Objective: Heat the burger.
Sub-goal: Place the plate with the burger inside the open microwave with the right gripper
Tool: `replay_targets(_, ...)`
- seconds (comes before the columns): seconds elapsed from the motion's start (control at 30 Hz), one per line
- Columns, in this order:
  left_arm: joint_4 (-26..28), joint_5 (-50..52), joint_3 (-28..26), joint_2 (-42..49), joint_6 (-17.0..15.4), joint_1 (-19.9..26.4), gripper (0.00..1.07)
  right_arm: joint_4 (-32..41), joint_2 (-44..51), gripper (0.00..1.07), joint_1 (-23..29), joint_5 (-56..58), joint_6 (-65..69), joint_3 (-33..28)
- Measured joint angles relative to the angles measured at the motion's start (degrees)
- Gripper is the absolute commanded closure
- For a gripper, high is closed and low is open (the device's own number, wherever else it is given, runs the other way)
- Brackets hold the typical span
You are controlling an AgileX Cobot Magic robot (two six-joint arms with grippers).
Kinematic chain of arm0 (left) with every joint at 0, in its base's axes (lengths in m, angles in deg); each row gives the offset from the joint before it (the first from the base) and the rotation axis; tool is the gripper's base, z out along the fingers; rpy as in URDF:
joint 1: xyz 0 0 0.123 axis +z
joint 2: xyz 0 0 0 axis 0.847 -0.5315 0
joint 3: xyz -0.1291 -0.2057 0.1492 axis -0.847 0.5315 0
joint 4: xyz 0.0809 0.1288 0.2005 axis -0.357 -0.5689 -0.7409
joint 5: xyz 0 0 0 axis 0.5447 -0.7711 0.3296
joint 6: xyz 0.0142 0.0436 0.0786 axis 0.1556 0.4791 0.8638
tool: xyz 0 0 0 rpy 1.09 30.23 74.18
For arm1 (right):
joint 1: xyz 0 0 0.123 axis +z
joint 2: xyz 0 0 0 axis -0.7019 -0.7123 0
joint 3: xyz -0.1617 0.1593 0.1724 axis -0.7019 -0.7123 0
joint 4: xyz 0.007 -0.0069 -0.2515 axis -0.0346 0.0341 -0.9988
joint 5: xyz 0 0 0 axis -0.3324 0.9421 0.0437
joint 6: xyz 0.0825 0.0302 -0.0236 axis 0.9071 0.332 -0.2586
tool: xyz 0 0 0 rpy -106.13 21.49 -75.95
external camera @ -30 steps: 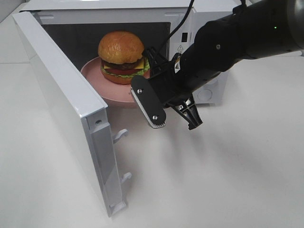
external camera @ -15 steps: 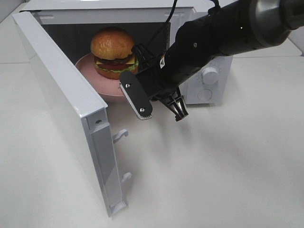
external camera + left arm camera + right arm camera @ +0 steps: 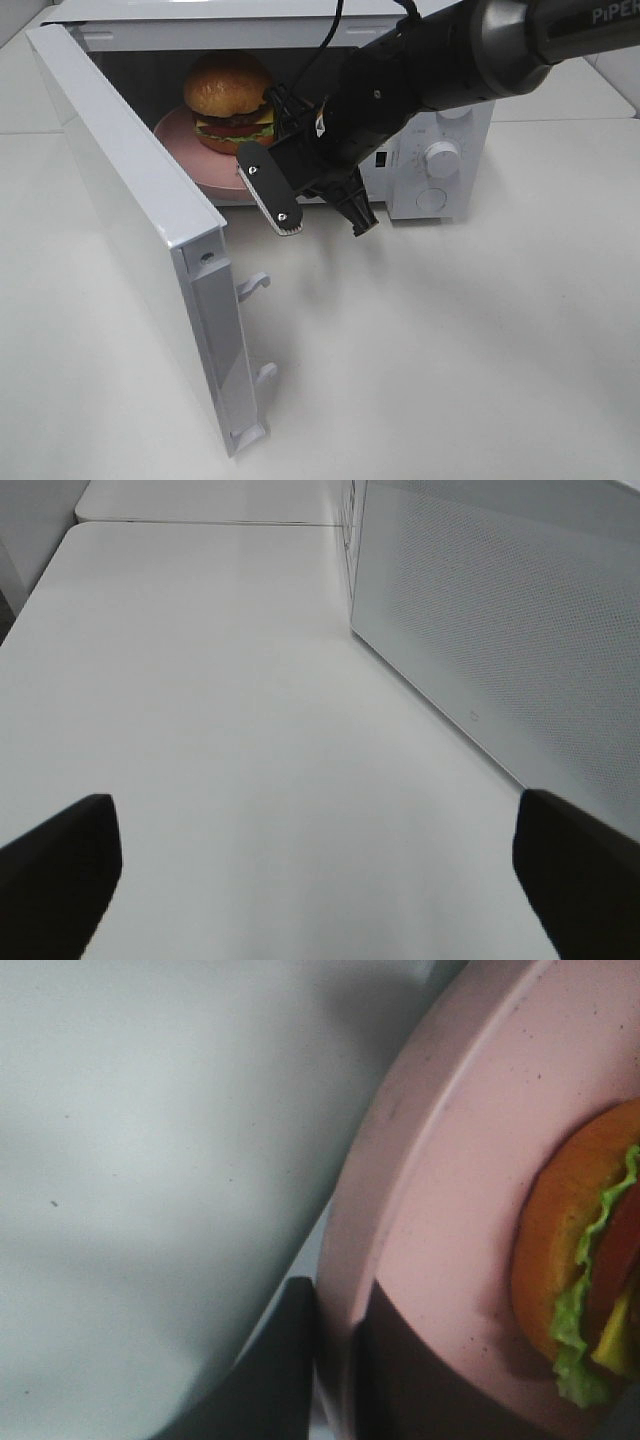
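— Where's the food?

— The tall stacked burger with the glossy brown bun (image 3: 228, 95) sits on a round pink ceramic plate (image 3: 180, 150). That plate is in the mouth of the white boxy microwave (image 3: 440, 190), whose white door (image 3: 130, 220) hangs wide open. Whether the plate rests on the microwave's floor, I can't tell.

— And what has hold of it?

— The right claw (image 3: 338, 1365), reaching in from the microwave's front. Its jaws are nearly closed, pinching the plate's near rim with a finger on each face of it. The left claw (image 3: 320, 880) is spread as wide as it goes, with nothing in it, over the white counter (image 3: 450, 350) beside the microwave.

— Is the rim a sensible place to grab?

— I'd say it's the only one. The bun looks soft and would dent, and the lettuce, tomato and cheese layers look loose enough to slide. The plate is stiff but smooth, and gripped on one edge, all the weight hangs off that pinch. Keep it level, I reckon, or the burger topples inside the microwave.
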Motion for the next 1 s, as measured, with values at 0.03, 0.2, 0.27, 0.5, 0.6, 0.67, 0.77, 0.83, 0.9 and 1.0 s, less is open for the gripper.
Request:
replay_targets(0.03,0.0,0.0,0.0,0.0,0.0,0.0,0.04,-0.6,-0.8,1.07,0.0,0.6,1.2,1.3)
replay_targets(0.2,0.0,0.0,0.0,0.0,0.0,0.0,0.04,-1.0,-3.1,1.07,-0.2,1.5,2.8,4.8)
replay_targets(0.27,0.0,0.0,0.0,0.0,0.0,0.0,0.04,-1.1,-4.0,1.07,-0.4,2.5,3.2,6.1)
replay_targets(0.5,0.0,0.0,0.0,0.0,0.0,0.0,0.04,-2.0,-6.4,1.07,-0.6,4.7,6.2,9.8)
replay_targets(0.6,0.0,0.0,0.0,0.0,0.0,0.0,0.04,-2.8,-7.6,1.07,-0.6,4.8,7.5,12.2)
replay_targets(0.67,0.0,0.0,0.0,0.0,0.0,0.0,0.04,-3.1,-8.0,1.07,-0.6,4.9,7.8,12.8)
replay_targets(0.77,0.0,0.0,0.0,0.0,0.0,0.0,0.04,-3.9,-9.3,1.07,-0.6,5.4,10.1,14.6)
replay_targets(0.83,0.0,0.0,0.0,0.0,0.0,0.0,0.04,-4.0,-9.6,1.07,-0.6,5.6,10.5,14.8)
replay_targets(0.9,0.0,0.0,0.0,0.0,0.0,0.0,0.04,-4.0,-9.7,1.07,-0.6,5.9,11.3,14.9)
replay_targets(1.0,0.0,0.0,0.0,0.0,0.0,0.0,0.04,-4.0,-9.7,1.05,-0.6,5.9,11.5,14.9)
